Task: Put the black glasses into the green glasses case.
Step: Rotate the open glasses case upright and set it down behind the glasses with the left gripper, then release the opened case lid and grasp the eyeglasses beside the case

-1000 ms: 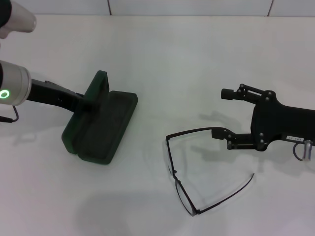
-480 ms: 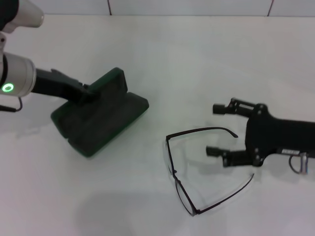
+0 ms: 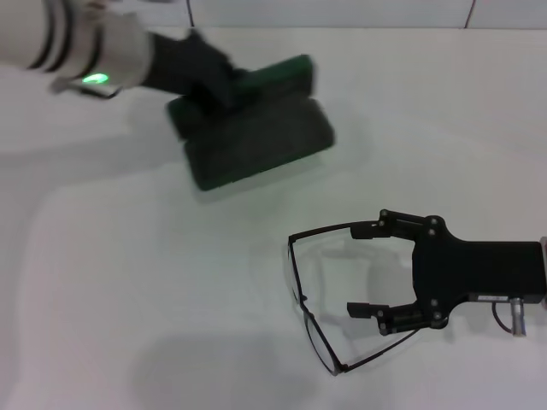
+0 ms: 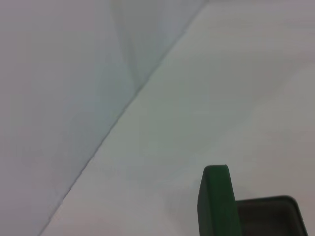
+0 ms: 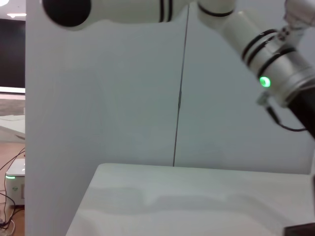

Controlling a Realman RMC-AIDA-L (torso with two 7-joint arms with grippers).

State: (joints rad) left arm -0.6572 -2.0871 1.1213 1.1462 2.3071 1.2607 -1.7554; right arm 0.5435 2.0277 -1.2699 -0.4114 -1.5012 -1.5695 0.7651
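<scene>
1. White tabletop [image 3: 128,290] fills the head view, with a pale wall at its far edge. The green glasses case [image 3: 256,132] is at the far left-centre, lid open, its long axis running left to right with the right end slightly farther away. The left gripper [image 3: 224,84] holds it by the middle of the lid, closed on it, and the case appears lifted off the table.
2. Also in the head view, the black glasses [image 3: 342,295] lie unfolded at the near right, lenses toward the left, temples trailing right. The right gripper [image 3: 365,269] is spread wide between and over the temples, gripping nothing.
3. Left wrist view: only the case's upright green lid edge and a corner of the dark lined tray appear against table and wall; the arm's own fingers are out of sight.
4. Right wrist view: wall, table edge and the left arm [image 5: 275,73] with its green light; the glasses are not visible.
5. My judgement: the right gripper should close on one temple or the bridge gently, since the thin wire may slide or flex, while the case is set down steady and open.
</scene>
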